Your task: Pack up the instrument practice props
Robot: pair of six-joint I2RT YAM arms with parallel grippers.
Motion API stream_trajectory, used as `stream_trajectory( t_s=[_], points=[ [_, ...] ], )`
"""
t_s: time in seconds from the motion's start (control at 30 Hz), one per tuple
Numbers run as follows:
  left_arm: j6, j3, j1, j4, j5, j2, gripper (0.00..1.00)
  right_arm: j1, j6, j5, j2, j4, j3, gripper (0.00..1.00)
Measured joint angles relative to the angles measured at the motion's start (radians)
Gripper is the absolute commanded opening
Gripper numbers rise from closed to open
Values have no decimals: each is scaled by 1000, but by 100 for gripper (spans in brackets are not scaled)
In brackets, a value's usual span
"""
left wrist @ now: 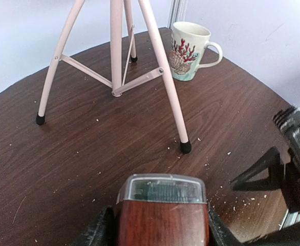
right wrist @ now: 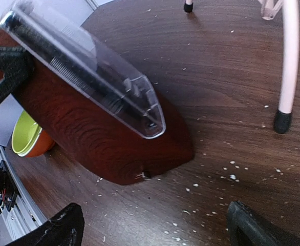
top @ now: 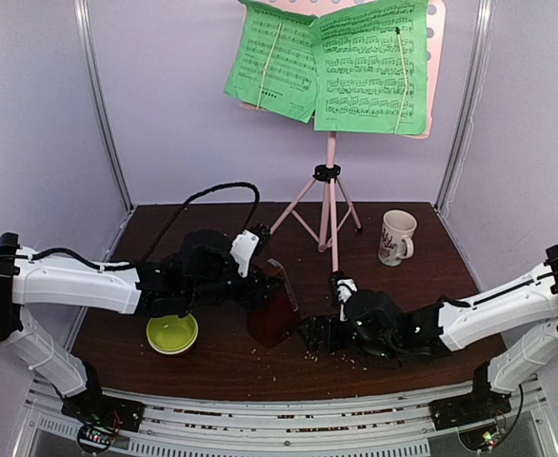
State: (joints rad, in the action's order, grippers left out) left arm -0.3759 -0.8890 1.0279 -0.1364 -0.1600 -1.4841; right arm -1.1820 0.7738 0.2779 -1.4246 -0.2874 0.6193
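Dark red pyramid metronome with clear plastic cover (right wrist: pixel 104 138), pinched by left gripper (left wrist: pixel 159 231), maybe tipped, right gripper (right wrist: pixel 157 228) spread wide beside its base, pink tripod leg (right wrist: pixel 288 56) near.

left end effector (left wrist: pixel 160 231) clamps metronome (left wrist: pixel 163 215) | tripod legs (left wrist: pixel 116 46) ahead | white mug (left wrist: pixel 188 48) beyond
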Motion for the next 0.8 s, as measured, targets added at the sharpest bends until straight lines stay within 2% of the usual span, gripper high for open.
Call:
stream_trajectory(
  t_s=[0.33, 0.8],
  points=[
    [-9, -13, 0, 0, -20, -14, 43, -101, 23, 102, -316, -67, 201, 99],
    [-12, -16, 0, 6, -20, -15, 42, -108, 8, 164, -472, -103, 280, 98]
  ],
)
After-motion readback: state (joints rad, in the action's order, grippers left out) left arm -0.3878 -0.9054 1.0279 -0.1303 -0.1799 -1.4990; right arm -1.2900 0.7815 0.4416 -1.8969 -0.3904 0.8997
